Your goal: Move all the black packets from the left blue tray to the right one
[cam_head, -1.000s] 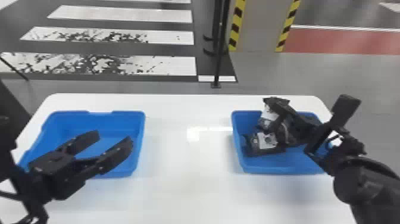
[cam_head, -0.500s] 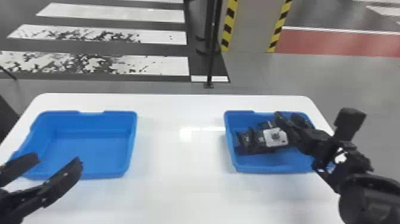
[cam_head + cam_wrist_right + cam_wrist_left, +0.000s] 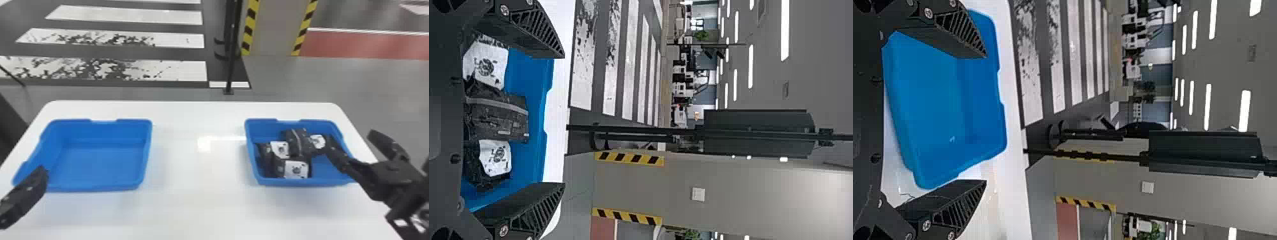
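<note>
Black packets are heaped in the right blue tray, white labels shown, one grey band run near-to-far; long axes can't be told. In the left blue tray, plain floor is seen. The right claw is opened beside the heap. One left claw finger is caught from the head, both, spread wide, from the left wrist.
</note>
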Robot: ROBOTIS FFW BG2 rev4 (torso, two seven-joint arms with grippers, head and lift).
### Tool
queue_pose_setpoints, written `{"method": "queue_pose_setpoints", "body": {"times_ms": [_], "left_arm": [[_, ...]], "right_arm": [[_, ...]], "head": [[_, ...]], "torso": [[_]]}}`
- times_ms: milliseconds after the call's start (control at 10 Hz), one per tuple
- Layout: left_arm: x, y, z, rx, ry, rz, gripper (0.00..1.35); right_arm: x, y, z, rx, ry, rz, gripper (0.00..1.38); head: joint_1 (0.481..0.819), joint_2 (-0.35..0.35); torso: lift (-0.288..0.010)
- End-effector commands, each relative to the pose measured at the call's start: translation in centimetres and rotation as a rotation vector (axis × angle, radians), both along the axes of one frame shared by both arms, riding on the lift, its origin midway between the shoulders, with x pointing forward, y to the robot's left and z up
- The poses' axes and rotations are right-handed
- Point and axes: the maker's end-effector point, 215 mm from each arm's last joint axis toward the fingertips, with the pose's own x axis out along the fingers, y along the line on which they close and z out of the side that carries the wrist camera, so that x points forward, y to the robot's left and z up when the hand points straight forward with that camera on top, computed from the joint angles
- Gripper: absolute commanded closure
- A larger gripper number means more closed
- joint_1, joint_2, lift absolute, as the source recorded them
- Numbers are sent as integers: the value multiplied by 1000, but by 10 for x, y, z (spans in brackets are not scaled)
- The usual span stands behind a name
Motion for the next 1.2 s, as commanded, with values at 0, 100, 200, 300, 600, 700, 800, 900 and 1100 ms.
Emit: {"method": "queue_pose_setpoints", "body": {"times_ms": [0,100,200,300,600,700,800,900,1100], "left_arm": [[-6,16,-3,65,-27,20,150],[-6,21,-17,59,-27,20,150],[-7,26,-26,76,-34,16,150],[-10,31,-38,92,-32,15,150],[-16,36,-63,91,3,20,150],[-10,31,-61,77,-9,14,150],[-1,21,-56,53,-28,0,150],[4,10,-54,27,-41,-15,150],[7,2,-51,3,-53,-26,150]], "right_arm": [[-37,13,9,15,-30,2,94],[-59,22,14,28,-40,4,96],[-80,29,20,55,-47,-6,96],[-96,38,27,55,-41,4,96],[-113,58,14,97,2,31,98],[-110,58,13,100,-3,31,98],[-106,61,12,113,-9,35,98],[-103,70,10,134,-8,54,98],[-103,72,9,146,-7,58,98]], "head": [[695,-43],[695,-2],[695,26],[695,52],[695,131],[695,144],[695,144],[695,133],[695,112]], "torso": [[-140],[-140],[-140],[-140],[-140],[-140],[-140],[-140],[-140]]}}
